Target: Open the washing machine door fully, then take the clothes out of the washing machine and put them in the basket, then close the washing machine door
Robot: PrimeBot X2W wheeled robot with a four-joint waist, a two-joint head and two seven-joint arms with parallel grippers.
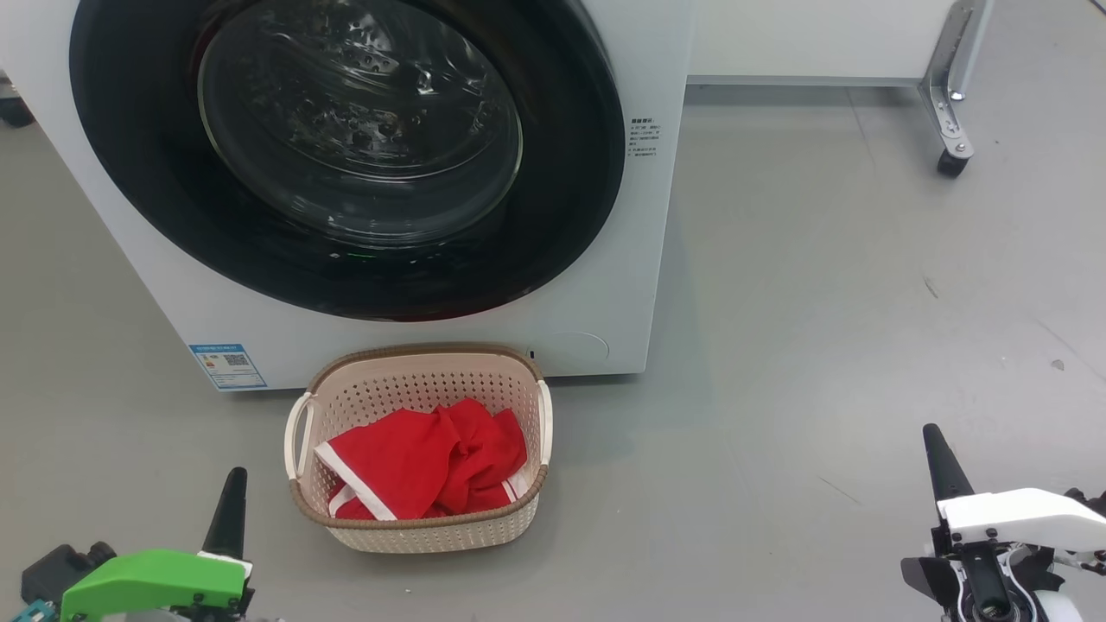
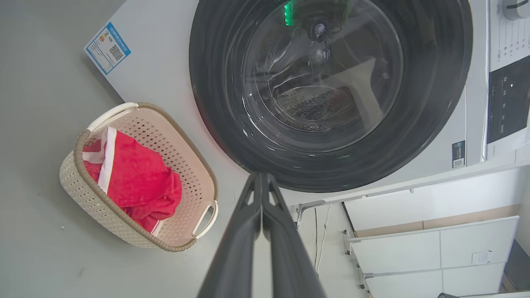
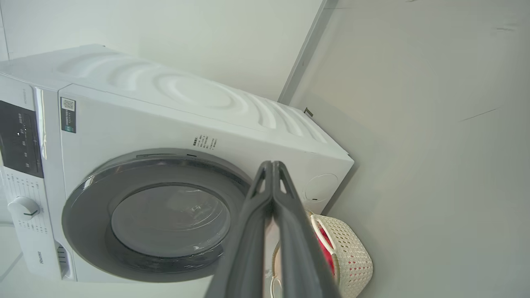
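Observation:
The white washing machine (image 1: pixel 596 285) stands ahead with its round black-rimmed door (image 1: pixel 346 155) flush against the front, glass bowl in the middle; the door (image 2: pixel 331 91) also faces the left wrist view and shows in the right wrist view (image 3: pixel 165 215). On the floor right before it sits the cream basket (image 1: pixel 419 380) holding the red clothes (image 1: pixel 432 466) with white trim. My left gripper (image 1: pixel 232 501) is at the lower left, left of the basket, fingers pressed together and empty. My right gripper (image 1: pixel 937 458) is at the lower right, well away from the basket, also shut on nothing.
Grey floor surrounds the machine. A white cabinet on a metal leg with a caster (image 1: pixel 950 160) stands at the back right. A blue label sticker (image 1: pixel 226 364) is on the machine's lower left front. White cabinets (image 2: pixel 434 248) show beside the machine in the left wrist view.

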